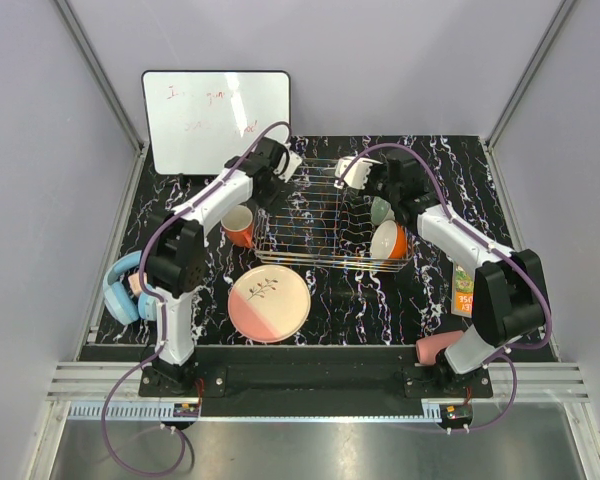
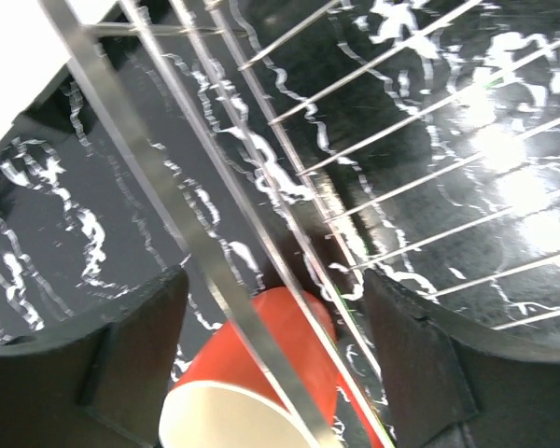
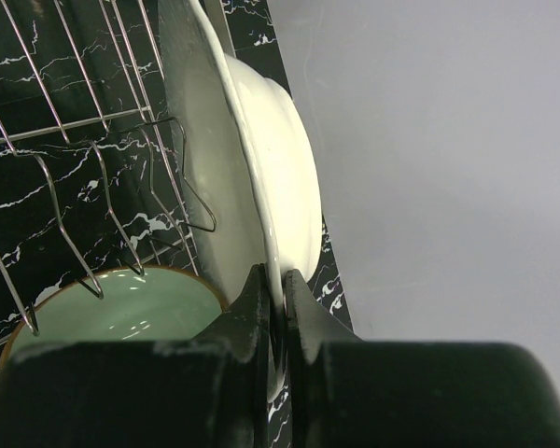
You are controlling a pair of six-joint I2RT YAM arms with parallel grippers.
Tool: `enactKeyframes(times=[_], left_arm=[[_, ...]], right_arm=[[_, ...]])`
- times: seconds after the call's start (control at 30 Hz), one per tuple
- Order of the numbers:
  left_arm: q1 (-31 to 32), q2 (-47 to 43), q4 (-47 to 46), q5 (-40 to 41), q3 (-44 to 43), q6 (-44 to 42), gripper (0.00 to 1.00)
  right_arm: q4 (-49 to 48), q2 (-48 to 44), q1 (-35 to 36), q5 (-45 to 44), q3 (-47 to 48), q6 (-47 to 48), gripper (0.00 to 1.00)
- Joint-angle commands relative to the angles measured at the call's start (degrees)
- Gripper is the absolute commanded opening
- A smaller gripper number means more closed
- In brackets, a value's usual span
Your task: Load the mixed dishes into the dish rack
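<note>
Left fingers (image 2: 112, 364): spread apart, gripping nothing, a dish rack (image 1: 330, 263) wire between them.
Right fingers (image 3: 255, 313): clenched on white fluted-rim plate (image 3: 280, 177), rack's 1 o'clock.
Orange mug (image 2: 285, 341): outside the rack, 9 o'clock.

Orange mug (image 1: 242, 232) lies beside the silver dish rack (image 1: 320, 258) — outside its left wall.

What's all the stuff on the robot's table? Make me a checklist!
Surface: black marbled table.
Job's things: rack holds mint bowl and white bowl; mug beside its left side; twig plate and pink cup outside.
Clutter: headphones, book, whiteboard.
Grippers: left open over rack's edge; right shut on white plate.
Cables: purple, along both arms.
Surroundings: grey walls.
</note>
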State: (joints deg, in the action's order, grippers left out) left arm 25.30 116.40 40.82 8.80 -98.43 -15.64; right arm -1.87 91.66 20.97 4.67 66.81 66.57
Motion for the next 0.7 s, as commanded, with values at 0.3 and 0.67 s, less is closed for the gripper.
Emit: enactKeyframes(times=[0.3, 0.67], left_arm=[[2.4, 0.7, -1.3, -8.4, 1.9, -1.2, 0.32], [4.4, -0.7, -1.4, -8.4, 4.1, -3.5, 0.3]], right_arm=[[-6.3, -3.9, -0.7, 3.3, 2.3, -1.9, 0.0], [-8.0, -3.2, -3.4, 1.9, 1.9, -1.8, 0.0]])
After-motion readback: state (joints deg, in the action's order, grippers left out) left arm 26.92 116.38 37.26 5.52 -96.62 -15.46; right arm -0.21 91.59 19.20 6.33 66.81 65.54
